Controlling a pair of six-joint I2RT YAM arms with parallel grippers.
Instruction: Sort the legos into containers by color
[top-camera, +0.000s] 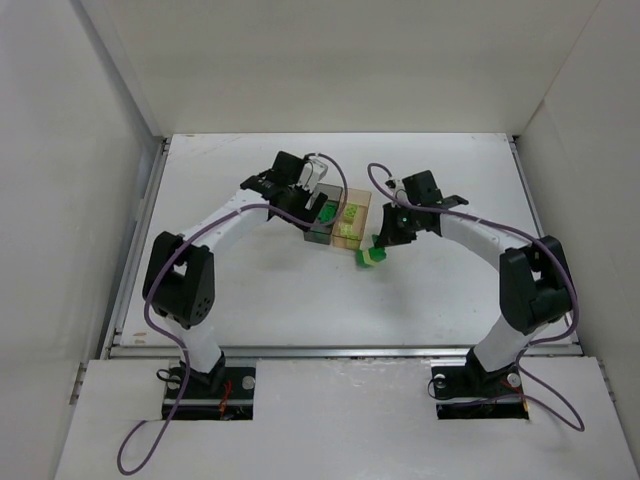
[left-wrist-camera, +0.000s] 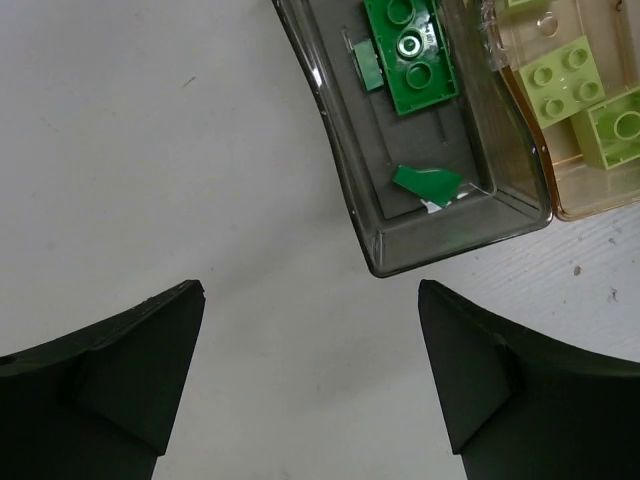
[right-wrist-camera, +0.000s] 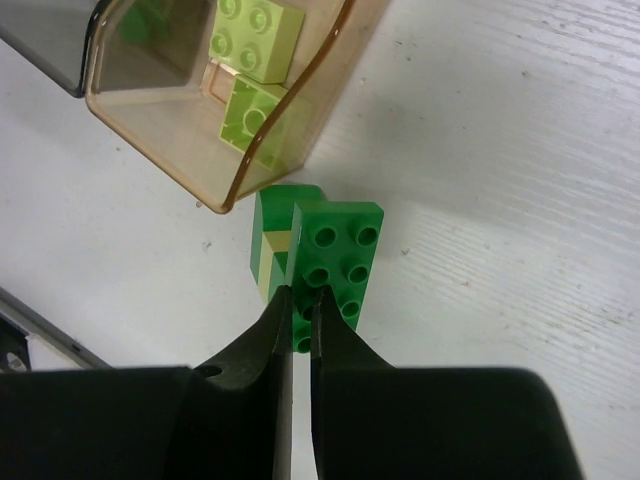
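In the right wrist view my right gripper is shut, its tips pinching the near left edge of a dark green lego. That lego tops a small stack with a pale yellow-green layer under it, just outside the amber container. From above, the stack sits under my right gripper. My left gripper is open over bare table, beside the near corner of the smoky grey container. Dark green legos lie in the grey one and pale yellow-green legos in the amber one.
The two joined containers stand mid-table between the arms. White walls enclose the table at the left, back and right. A metal rail runs along the near edge in front of both arm bases.
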